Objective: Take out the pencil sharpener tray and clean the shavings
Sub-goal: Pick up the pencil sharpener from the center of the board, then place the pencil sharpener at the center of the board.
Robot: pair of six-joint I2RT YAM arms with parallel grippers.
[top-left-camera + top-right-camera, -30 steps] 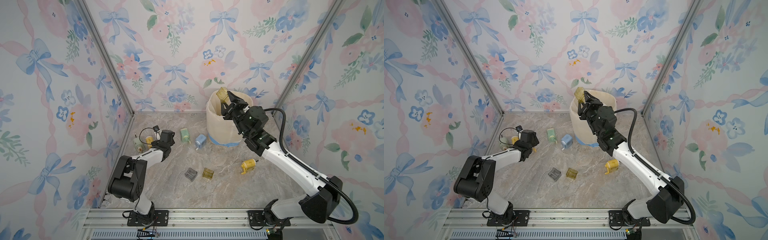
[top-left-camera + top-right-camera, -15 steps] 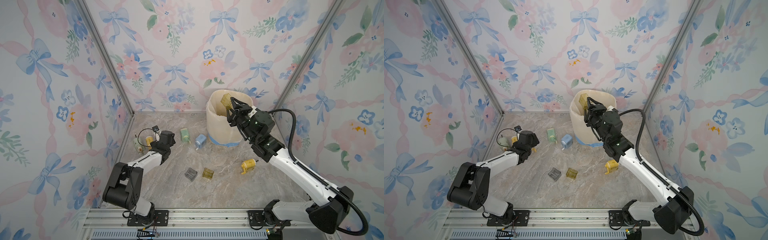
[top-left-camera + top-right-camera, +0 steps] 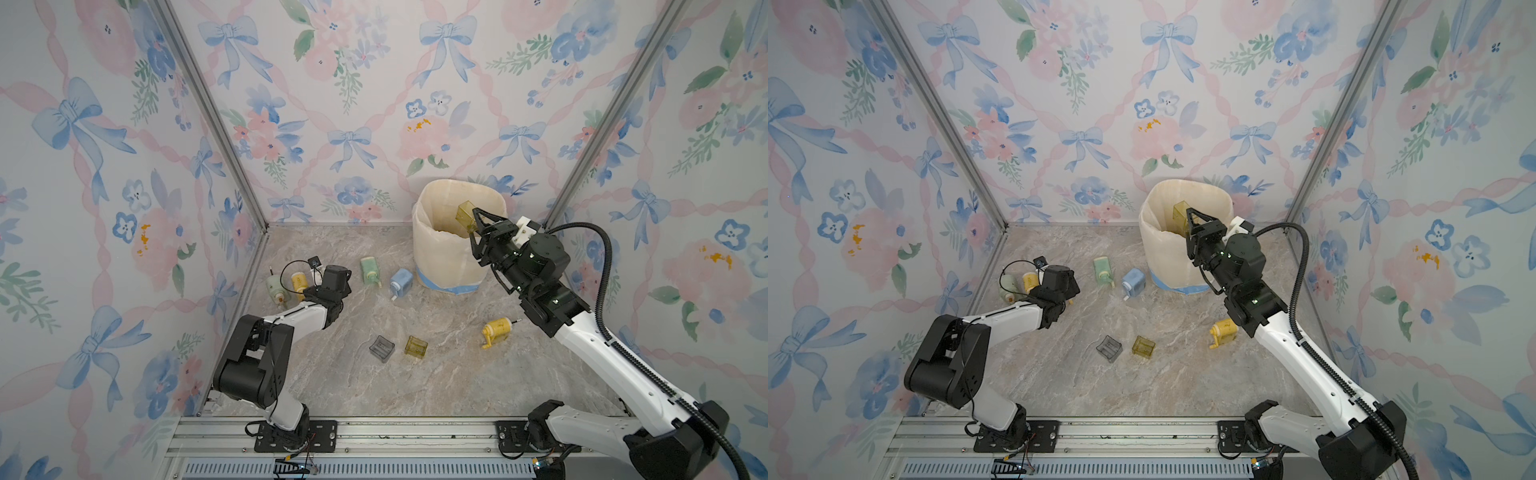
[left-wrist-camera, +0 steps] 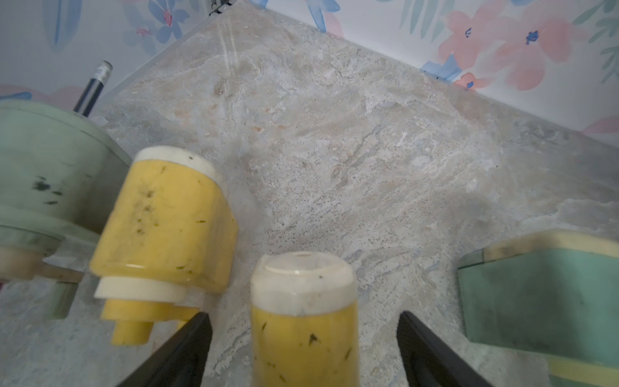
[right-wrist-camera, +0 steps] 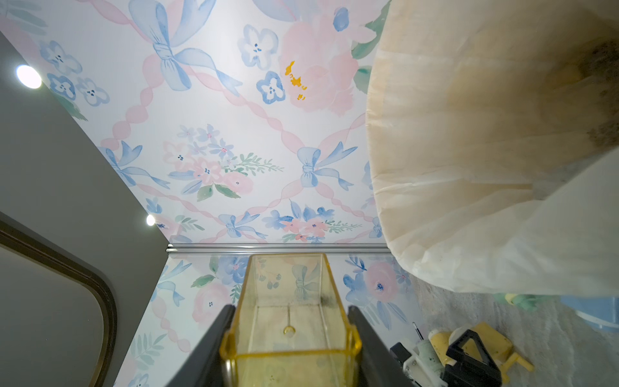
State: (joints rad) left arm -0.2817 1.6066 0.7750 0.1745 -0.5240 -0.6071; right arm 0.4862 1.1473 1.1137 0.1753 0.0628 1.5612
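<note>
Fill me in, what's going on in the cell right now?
The right pincer is shut on a yellow tray, holding it at the mouth of the cream bin. The left pincer stands open around a yellow sharpener, not gripping it. A grey tray and a second yellow tray lie loose on the table.

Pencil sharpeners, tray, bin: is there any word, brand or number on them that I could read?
None that can be read.
The yellow sharpeners and the green sharpener in the left wrist view show only dark smudges.
The clear yellow tray and the bin bear no writing.
The small tag by the left arm is too small to tell.
</note>
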